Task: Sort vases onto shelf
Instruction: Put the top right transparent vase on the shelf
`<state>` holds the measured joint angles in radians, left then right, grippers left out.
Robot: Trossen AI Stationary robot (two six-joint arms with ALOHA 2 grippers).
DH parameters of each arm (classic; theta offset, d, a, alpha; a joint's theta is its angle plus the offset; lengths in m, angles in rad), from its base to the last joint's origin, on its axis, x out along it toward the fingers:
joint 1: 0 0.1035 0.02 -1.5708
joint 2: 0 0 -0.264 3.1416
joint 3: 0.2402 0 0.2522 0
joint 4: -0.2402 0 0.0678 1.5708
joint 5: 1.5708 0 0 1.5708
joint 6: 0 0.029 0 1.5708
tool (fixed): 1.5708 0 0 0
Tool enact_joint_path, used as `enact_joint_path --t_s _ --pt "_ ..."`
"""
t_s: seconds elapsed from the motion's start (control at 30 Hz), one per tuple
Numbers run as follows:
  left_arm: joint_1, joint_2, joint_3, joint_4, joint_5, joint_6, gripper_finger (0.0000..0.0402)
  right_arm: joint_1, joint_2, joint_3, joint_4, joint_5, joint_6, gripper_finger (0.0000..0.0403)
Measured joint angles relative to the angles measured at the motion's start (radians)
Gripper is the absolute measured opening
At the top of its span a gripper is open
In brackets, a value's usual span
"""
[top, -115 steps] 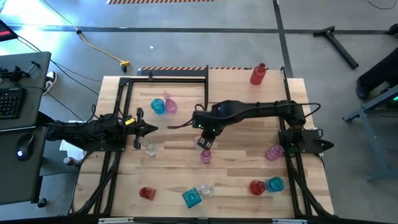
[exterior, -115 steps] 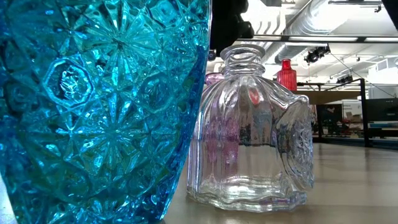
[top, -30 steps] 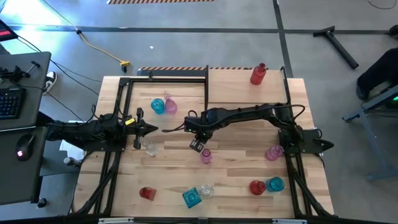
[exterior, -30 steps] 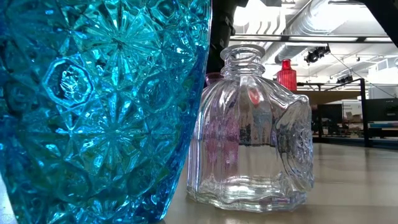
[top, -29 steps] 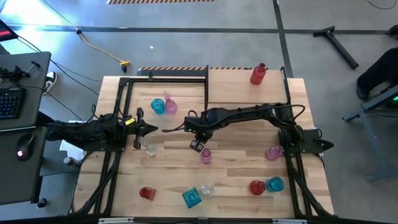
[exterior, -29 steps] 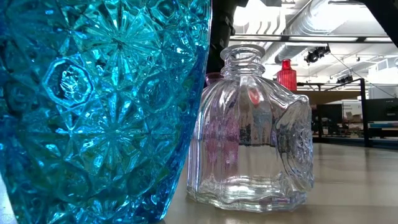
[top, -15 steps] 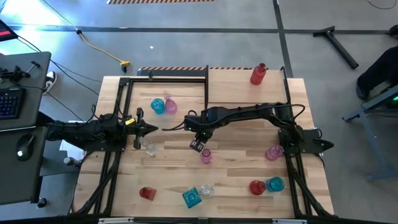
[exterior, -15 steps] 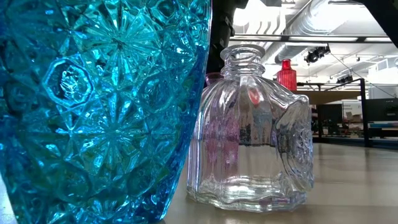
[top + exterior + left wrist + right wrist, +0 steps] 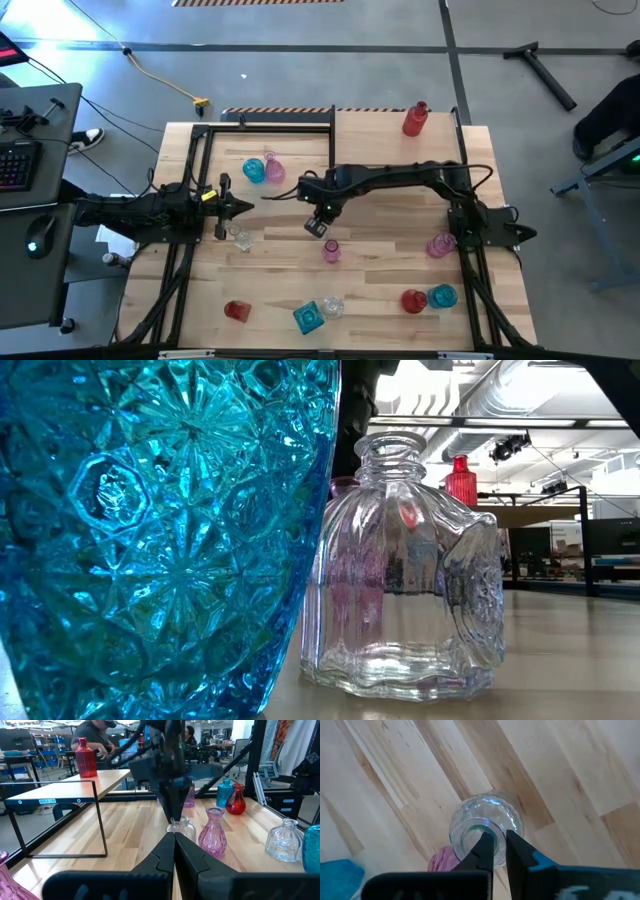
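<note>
My right gripper reaches over the table's middle, shut on a small clear glass vase, with a pink vase standing just nearer. The left wrist view shows the same clear vase under the right gripper, beside the pink vase. My left gripper is shut and touches nothing; it waits at the table's left, near another clear vase. The shelf sits at the far right and carries one red vase. My right gripper holds the clear vase by the rim of its mouth. One finger is inside the opening and the other outside. The fingers come from above, pointing down. The vase stays upright below them; its base is hidden, so lifted or standing cannot be told.
More vases stand about: teal and pink at the far left, pink at the right, red and teal near right, red, teal and clear at the near edge. A black frame borders the shelf.
My right gripper has come down and closed on the clear vase. The left arm has kept still.
</note>
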<state>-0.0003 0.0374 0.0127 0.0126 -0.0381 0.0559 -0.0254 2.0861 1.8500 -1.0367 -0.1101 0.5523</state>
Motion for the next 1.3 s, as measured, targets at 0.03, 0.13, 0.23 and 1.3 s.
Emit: enact_joint_path --t_s 0.03,0.13,0.23,1.3 --pt "0.000 0.000 0.000 0.000 0.000 0.000 0.0001 -0.003 -0.008 0.000 0.001 0.000 0.000 0.0003" --pt "0.000 0.000 0.000 0.000 0.000 0.000 0.0001 -0.012 -0.032 0.000 -0.016 0.001 0.000 0.0003" --pt "0.000 0.000 0.000 0.000 0.000 0.000 0.0001 -0.026 -0.060 0.000 -0.036 0.006 0.004 0.0003" --pt "0.000 0.000 0.000 0.000 0.000 0.000 0.0001 -0.262 -0.421 0.000 -0.277 0.073 0.069 0.0002"
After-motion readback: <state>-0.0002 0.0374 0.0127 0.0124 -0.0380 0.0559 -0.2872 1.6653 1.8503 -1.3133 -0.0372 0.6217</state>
